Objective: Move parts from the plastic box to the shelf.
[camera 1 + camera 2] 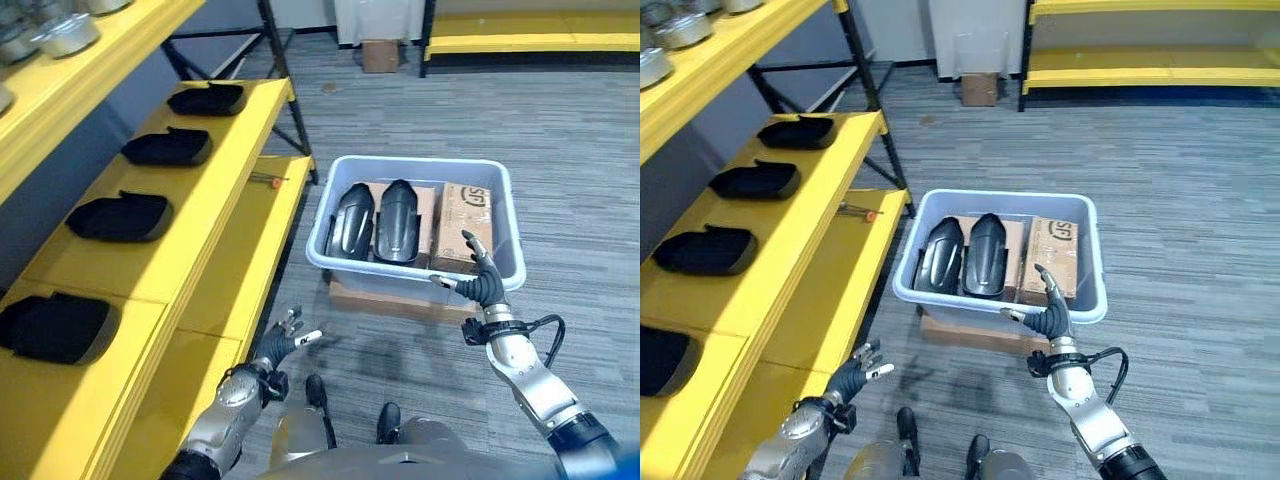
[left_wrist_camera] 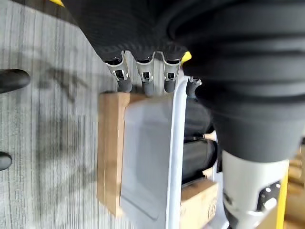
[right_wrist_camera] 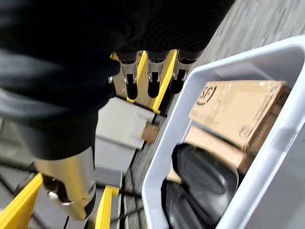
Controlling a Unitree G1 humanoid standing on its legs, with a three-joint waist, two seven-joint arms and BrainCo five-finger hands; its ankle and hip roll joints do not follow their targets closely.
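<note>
A pale blue plastic box [image 1: 398, 272] stands on the carpet on a flat cardboard slab [image 1: 395, 299]. Two black moulded parts [image 1: 350, 221] [image 1: 397, 220] lie side by side in it, next to a brown carton [image 1: 466, 224]. The yellow shelf [image 1: 215, 205] on the left carries several black parts of the same kind [image 1: 120, 216]. My right hand [image 1: 487, 288] hovers open at the box's near right corner, holding nothing; in its wrist view the parts [image 3: 205, 183] lie past its fingers [image 3: 153, 85]. My left hand [image 1: 279, 345] hangs open and empty, low between shelf and box.
The lower yellow shelf board [image 1: 255, 250] reaches out towards the box, with a small orange-tipped tool [image 1: 268, 181] on it. Metal tins [image 1: 65, 35] sit on the top shelf. A small carton [image 1: 380, 55] and another yellow rack [image 1: 530, 44] stand far back.
</note>
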